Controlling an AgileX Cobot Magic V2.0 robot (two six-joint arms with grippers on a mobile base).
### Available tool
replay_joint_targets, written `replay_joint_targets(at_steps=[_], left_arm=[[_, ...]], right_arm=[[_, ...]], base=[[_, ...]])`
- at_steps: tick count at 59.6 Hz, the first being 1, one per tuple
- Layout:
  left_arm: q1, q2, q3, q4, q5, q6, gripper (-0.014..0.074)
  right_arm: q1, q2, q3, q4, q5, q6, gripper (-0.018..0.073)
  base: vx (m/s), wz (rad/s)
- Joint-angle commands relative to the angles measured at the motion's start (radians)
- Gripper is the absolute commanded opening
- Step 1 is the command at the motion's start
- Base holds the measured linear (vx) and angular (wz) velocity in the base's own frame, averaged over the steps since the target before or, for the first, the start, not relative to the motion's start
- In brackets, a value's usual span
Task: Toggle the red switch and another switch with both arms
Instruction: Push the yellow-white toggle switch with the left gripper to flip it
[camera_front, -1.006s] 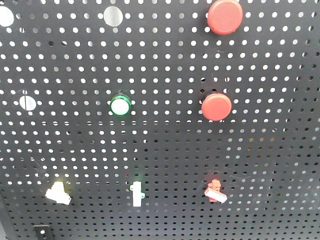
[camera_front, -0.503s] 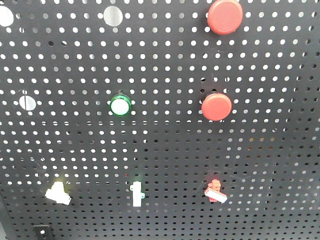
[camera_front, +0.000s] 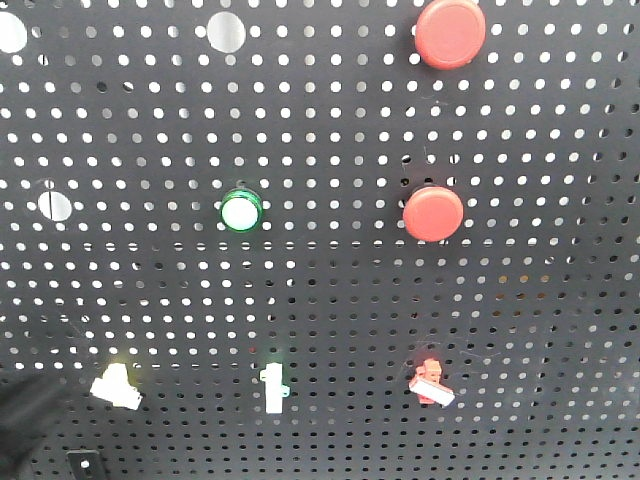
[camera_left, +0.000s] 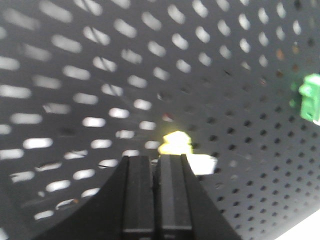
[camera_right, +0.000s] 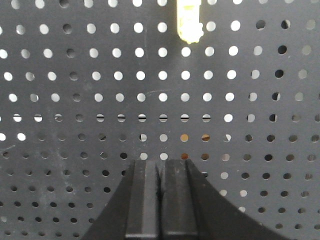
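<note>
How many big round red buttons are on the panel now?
2. The upper red button sits at the front view's top right; the lower red button is below it, at mid-height. Others may lie outside the frame.

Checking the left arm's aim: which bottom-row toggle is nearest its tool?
The pale cream toggle, leftmost; the left tool is at it, far from the white toggle and red switch.

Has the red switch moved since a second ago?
No. The red switch sits in the same spot, white tip pointing down-right, directly below the lower round red button.
</note>
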Motion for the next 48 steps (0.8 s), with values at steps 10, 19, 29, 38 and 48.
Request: replay_joint_targets(at_steps=[10, 19, 29, 38, 48], left_arm=[[-0.009, 0.087, -0.117, -0.007, -0.100, -0.012, 0.0001], [-0.009, 0.117, -0.128, -0.007, -0.100, -0.012, 0.0001], [-0.009, 0.134, -0.126, -0.007, -0.091, -0.012, 0.0001], [-0.009, 0.144, -0.127, -0.017, -0.091, -0.012, 0.0001], [-0.009, 0.145, -0.126, -0.016, -0.008, -0.012, 0.0001]], right_arm=[[0.000, 0.007, -0.033, -0.002, -0.091, -0.002, -0.0006], [0.000, 0.007, -0.033, -0.002, -0.098, -0.002, -0.0006], [0.000, 0.007, -0.033, -0.002, -0.117, -0.002, -0.0006], [0.000, 0.007, -0.033, -0.002, -0.130, -0.002, -0.0006], [0.000, 0.007, -0.033, -0.002, -0.132, -0.002, -0.0006]], base=[[0.00, 0.00], [0.00, 0.00], [0.00, 0.00], [0.00, 0.00], [0.00, 0.00]])
